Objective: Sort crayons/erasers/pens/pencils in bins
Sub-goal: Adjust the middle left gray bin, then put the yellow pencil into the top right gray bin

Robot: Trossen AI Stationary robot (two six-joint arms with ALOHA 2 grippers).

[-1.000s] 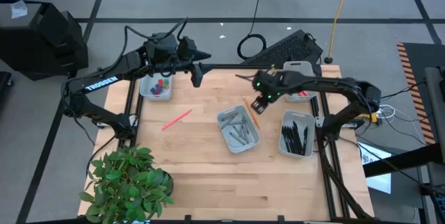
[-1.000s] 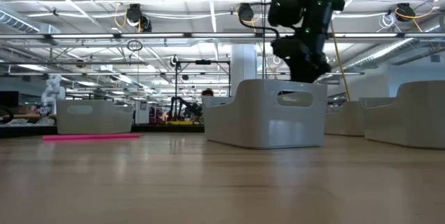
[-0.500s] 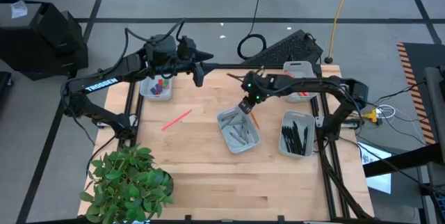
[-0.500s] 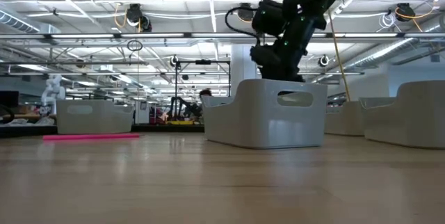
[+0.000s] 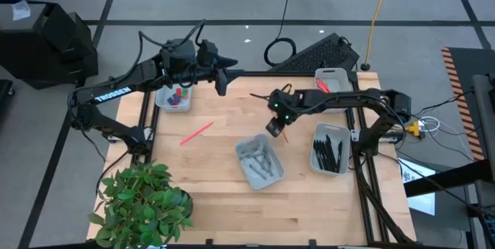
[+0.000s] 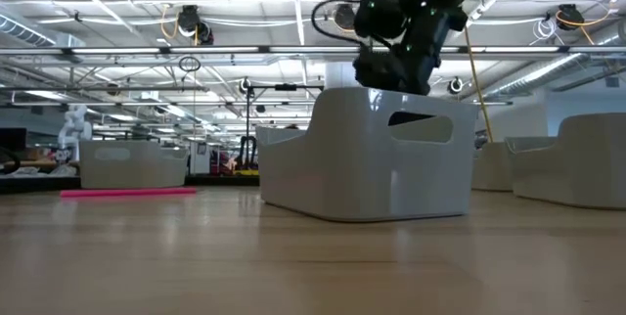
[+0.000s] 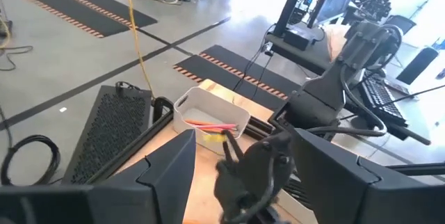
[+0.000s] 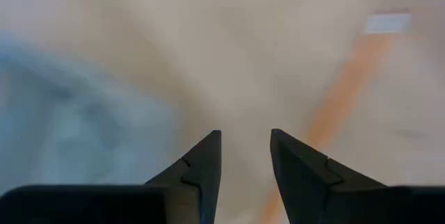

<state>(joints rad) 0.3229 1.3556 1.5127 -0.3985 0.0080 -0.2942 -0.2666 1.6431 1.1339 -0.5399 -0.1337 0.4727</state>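
My right gripper point(image 5: 274, 128) is open and points down at the table, just off the far right corner of the bin point(image 5: 259, 161) that holds the grey crayons point(image 5: 263, 164). An orange pencil point(image 5: 284, 134) lies flat on the wood beside its fingers and also shows in the right wrist view point(image 8: 341, 99). A pink pencil point(image 5: 196, 132) lies flat left of centre. My left gripper point(image 5: 220, 81) hangs open above the table's far edge, by the bin of erasers point(image 5: 175, 97). The pens point(image 5: 329, 150) fill the right-hand bin. My right gripper comes from above with its fingers pointing down beside the crayon bin's far right corner point(image 5: 268, 138). One finger point(image 8: 201, 168) stands next to the bin wall point(image 8: 62, 133). Whether it touches the wall cannot be told. The bin rests flat on the table.
A bin with red pencils point(image 5: 331, 85) stands at the far right corner. A potted plant point(image 5: 143, 202) fills the near left corner. Bare wood lies along the near edge and between the pink pencil and the crayon bin.
My right gripper has moved toward the table's left, to the crayon bin, then a little toward the near edge. The crayon bin has slid along the table toward the near left and turned slightly, and it looms larger in the low view.
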